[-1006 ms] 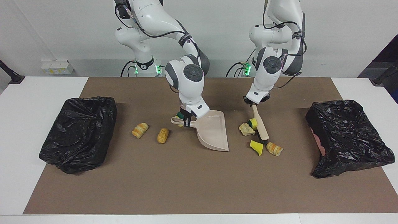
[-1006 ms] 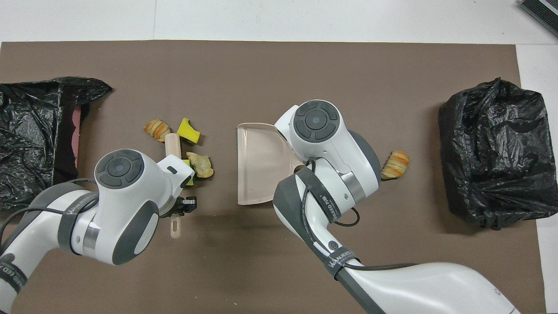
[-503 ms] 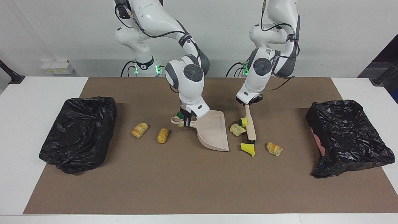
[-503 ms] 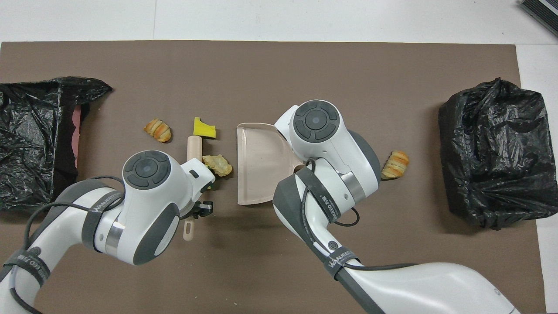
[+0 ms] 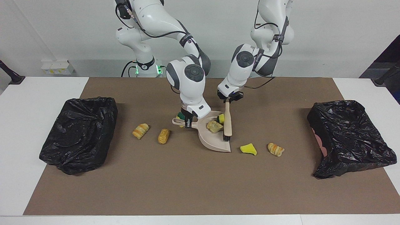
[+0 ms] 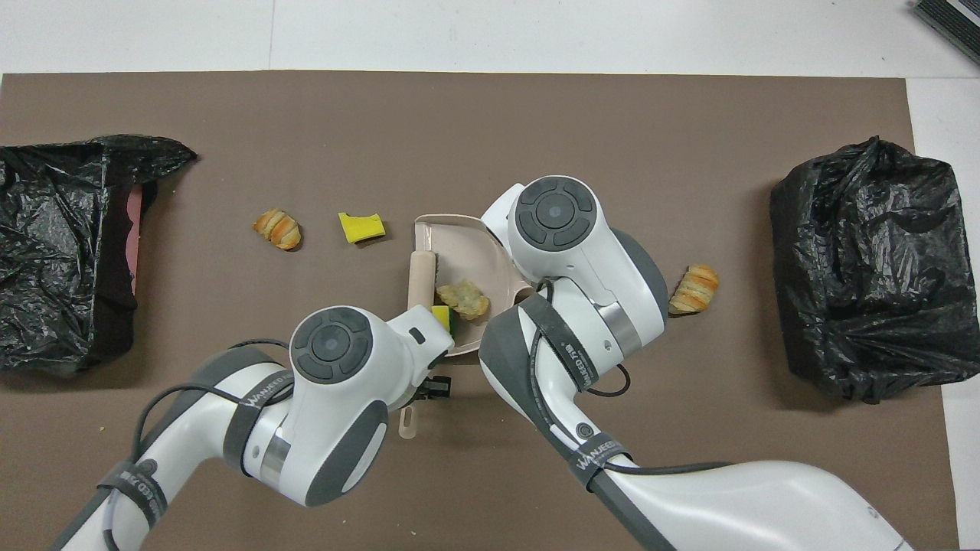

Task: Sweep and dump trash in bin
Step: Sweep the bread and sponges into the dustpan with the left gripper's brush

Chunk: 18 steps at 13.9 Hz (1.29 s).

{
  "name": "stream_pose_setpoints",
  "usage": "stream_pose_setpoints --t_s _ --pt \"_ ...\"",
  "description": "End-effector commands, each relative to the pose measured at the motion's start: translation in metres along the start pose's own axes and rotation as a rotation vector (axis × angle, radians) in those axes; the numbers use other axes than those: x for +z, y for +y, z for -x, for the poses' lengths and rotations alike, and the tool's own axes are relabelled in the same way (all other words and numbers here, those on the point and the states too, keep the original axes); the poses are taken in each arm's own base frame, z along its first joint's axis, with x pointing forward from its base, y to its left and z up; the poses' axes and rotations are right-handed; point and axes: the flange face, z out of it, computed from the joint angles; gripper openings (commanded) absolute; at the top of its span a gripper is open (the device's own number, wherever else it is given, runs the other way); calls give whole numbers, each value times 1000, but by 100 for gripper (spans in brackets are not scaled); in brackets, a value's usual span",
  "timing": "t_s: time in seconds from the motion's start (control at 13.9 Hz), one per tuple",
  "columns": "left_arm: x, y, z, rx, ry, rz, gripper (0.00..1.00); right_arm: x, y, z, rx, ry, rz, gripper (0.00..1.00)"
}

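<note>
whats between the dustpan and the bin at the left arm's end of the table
Two scraps on the mat between the dustpan and that bin: a yellow sponge wedge and a striped bread lump. Both views show it.

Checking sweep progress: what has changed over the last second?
The left gripper swept the brush to the dustpan, pushing a pale lump and green-and-yellow sponge in. The yellow wedge slid partway. The right gripper held the dustpan still.
</note>
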Motion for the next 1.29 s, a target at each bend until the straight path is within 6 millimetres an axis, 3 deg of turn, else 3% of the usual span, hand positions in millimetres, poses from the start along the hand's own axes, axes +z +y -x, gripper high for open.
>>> stream_pose_setpoints --t_s 0.0,0.22,0.29,0.43,0.79,1.01,1.22 --pt "-10 25 0 -1 7 74 0 0 -2 1 2 9 23 0" --pt "-36 21 -14 -27 -23 81 0 -1 -2 1 2 10 24 0" --pt "-39 5 -17 -56 -57 55 0 -1 -1 2 4 11 26 0" --pt "-39 -8 -17 -99 -57 -47 0 0 -1 2 4 10 24 0" --pt "-41 -18 -21 -185 -27 -109 0 0 -1 2 4 10 24 0" --pt "-63 -63 -47 -233 26 -133 0 0 -2 2 2 7 19 0" --pt "-72 -123 -70 -136 33 -174 0 0 -2 3 4 0 18 0"
